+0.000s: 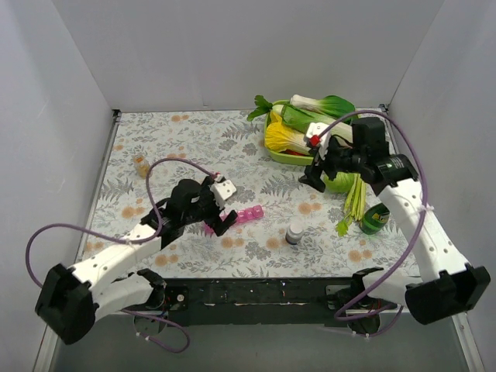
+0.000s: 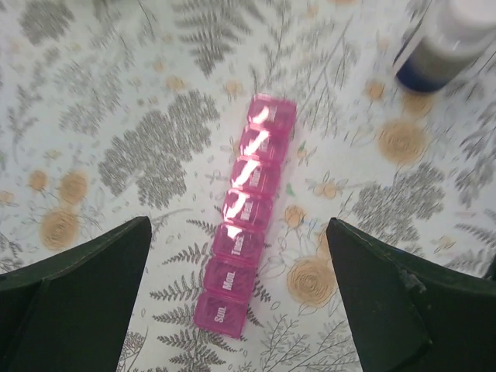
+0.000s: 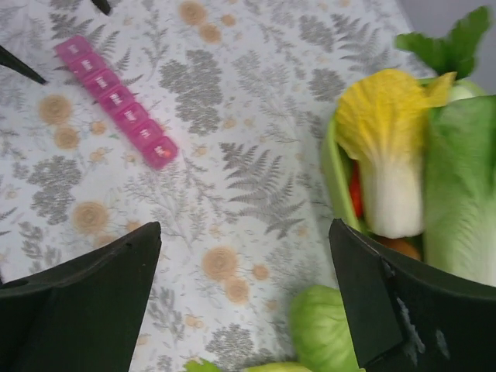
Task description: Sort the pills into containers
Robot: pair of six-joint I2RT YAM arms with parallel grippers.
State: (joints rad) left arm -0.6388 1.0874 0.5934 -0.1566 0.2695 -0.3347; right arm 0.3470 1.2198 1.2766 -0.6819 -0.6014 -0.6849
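Observation:
The pink pill-organiser strip (image 1: 249, 215) lies flat on the floral cloth, left of centre, with its lids shut. In the left wrist view the strip (image 2: 249, 213) runs away from the camera, its "Sun." end nearest. My left gripper (image 1: 224, 208) is open and hovers over the strip's near end, with the strip between its fingers and touching neither in the left wrist view (image 2: 238, 232). My right gripper (image 1: 316, 175) is open and empty above the cloth beside the vegetables (image 3: 244, 232). The strip also shows far off in the right wrist view (image 3: 116, 101). A white-capped pill bottle (image 1: 294, 232) stands right of the strip. No loose pills show.
A green tray (image 1: 285, 154) of leafy vegetables sits at the back right; its rim (image 3: 335, 174) is close to my right fingers. A green lettuce (image 3: 325, 329) lies just under them. A small amber bottle (image 1: 140, 164) stands at the left, a green can (image 1: 376, 219) at the right.

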